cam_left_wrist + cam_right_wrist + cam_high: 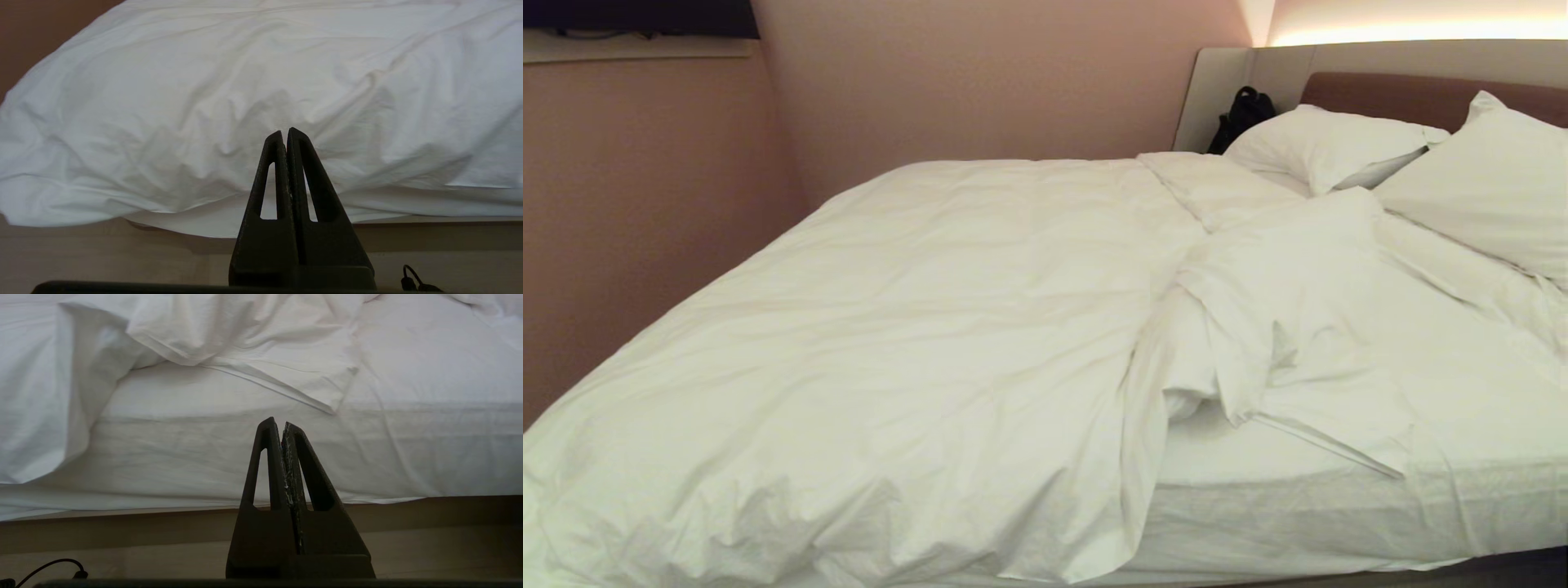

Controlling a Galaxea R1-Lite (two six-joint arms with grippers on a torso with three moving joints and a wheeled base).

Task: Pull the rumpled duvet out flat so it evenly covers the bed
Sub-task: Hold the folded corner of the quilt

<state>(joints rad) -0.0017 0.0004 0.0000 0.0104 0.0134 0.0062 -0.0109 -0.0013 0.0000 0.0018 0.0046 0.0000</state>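
The white duvet (915, 327) lies over the left part of the bed (1339, 523), its near corner folded back in a rumpled flap (1290, 327) that leaves the sheeted mattress bare at the right. Neither arm shows in the head view. My left gripper (284, 131) is shut and empty, held low before the duvet (245, 102) where it hangs over the bed's side. My right gripper (277, 421) is shut and empty too, facing the bare mattress side (367, 457) just below the folded duvet flap (261, 347).
Two white pillows (1331, 143) (1494, 188) lean against the brown headboard (1413, 94). A black bag (1241, 114) sits at the far corner. A pink wall (645, 204) runs close along the bed's far left side. Pale floor (102, 257) lies below both grippers.
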